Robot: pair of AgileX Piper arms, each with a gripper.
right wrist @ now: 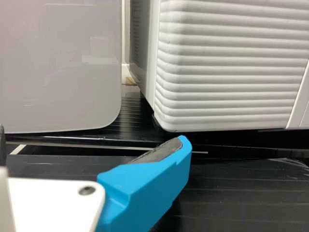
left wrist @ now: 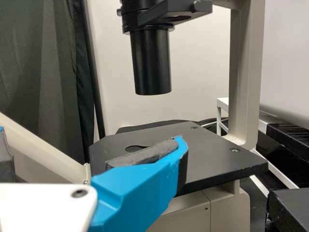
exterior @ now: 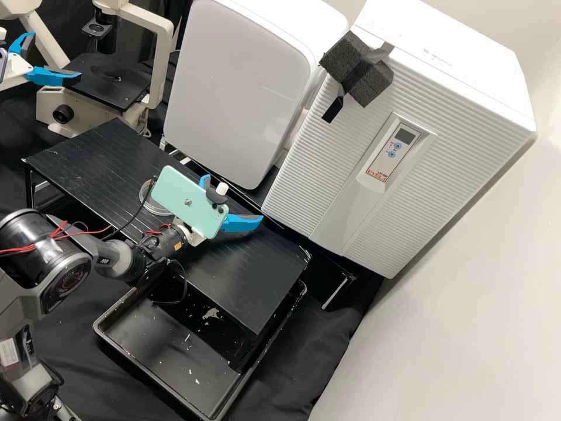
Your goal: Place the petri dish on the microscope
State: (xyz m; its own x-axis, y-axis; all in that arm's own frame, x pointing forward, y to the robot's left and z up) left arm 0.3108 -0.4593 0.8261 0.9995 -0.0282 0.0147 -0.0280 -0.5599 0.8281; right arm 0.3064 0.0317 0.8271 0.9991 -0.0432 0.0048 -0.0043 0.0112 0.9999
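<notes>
"What colour's the microscope (exterior: pixel 82 105)?"
"Cream, with a black stage (exterior: pixel 125 93)."
"And that cabinet (exterior: pixel 315 181) on the right?"
"White, ribbed in stripes."
"The desk (exterior: pixel 251 263)?"
"Black, finely lined. The near tray (exterior: pixel 158 351) is black, flecked white."
"The phone (exterior: pixel 187 202)?"
"Mint green."

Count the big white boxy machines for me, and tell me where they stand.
2: a smooth-fronted box beside the microscope, and a ribbed box next to it, nearer the pale wall. Any others could be out of sight.
</notes>
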